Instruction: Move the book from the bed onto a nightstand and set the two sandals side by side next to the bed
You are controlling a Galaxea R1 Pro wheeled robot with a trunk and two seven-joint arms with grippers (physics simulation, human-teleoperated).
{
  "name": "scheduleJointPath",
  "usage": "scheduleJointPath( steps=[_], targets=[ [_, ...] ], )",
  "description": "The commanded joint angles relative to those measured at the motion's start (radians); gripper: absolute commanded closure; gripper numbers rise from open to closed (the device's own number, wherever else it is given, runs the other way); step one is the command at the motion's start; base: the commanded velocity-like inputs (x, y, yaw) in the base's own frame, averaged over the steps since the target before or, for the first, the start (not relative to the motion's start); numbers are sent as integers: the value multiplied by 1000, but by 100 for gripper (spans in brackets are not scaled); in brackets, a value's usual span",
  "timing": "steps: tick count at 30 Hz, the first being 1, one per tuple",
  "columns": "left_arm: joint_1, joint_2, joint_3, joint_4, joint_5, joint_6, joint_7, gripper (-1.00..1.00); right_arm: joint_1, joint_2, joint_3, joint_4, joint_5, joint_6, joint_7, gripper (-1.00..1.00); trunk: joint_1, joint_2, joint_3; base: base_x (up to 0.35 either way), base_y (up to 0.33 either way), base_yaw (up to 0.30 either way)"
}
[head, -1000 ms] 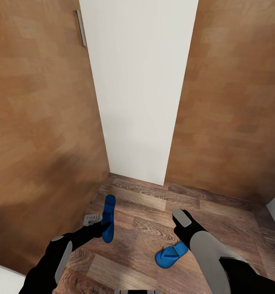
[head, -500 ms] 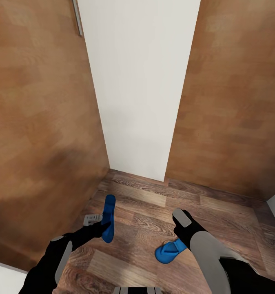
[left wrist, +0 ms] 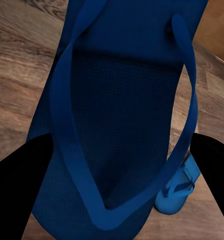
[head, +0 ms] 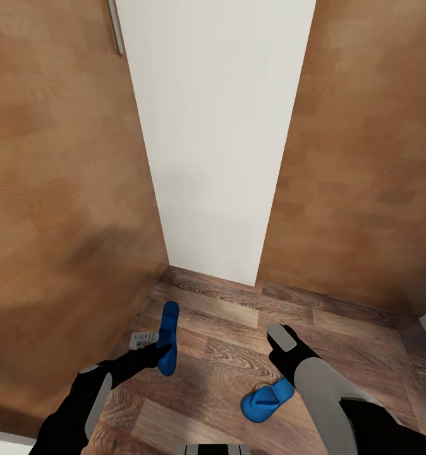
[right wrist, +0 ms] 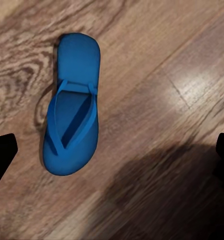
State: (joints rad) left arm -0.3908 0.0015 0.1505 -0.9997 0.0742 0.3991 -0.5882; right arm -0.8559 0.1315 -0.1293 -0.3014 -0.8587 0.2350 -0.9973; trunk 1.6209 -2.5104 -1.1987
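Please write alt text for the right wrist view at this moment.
A bright blue sandal lies flat, strap side up, on the wood-plank floor. The right gripper hangs above it with its jaws spread wide apart and nothing between them; its dark fingertips show at the picture's two edges.

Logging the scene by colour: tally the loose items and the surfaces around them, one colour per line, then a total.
Blue: 2, one sandal in the left gripper, the other sandal flat on the floor by the right gripper.
Brown: 2, the wooden panels either side.
White: 1, the wall strip.
Total: 5.
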Motion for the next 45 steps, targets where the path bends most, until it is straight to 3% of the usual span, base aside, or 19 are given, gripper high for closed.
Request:
scheduleJointPath(
  steps=[1, 32, 45],
  targets=[
    [0, 0, 1, 0, 8, 9, -2, 100, 0, 0, -4, -2, 3, 10, -4, -100, 0, 0, -1, 7, 0, 0],
    [0, 0, 1, 0, 7, 9, -2, 100, 0, 0, -4, -2, 3, 10, -4, -100, 0, 0, -1, 109, 0, 0],
    [0, 0, 1, 0, 7, 9, -2, 100, 0, 0, -4, 0, 3, 10, -4, -100, 6, -3, -51, 0, 0, 0]
  ],
)
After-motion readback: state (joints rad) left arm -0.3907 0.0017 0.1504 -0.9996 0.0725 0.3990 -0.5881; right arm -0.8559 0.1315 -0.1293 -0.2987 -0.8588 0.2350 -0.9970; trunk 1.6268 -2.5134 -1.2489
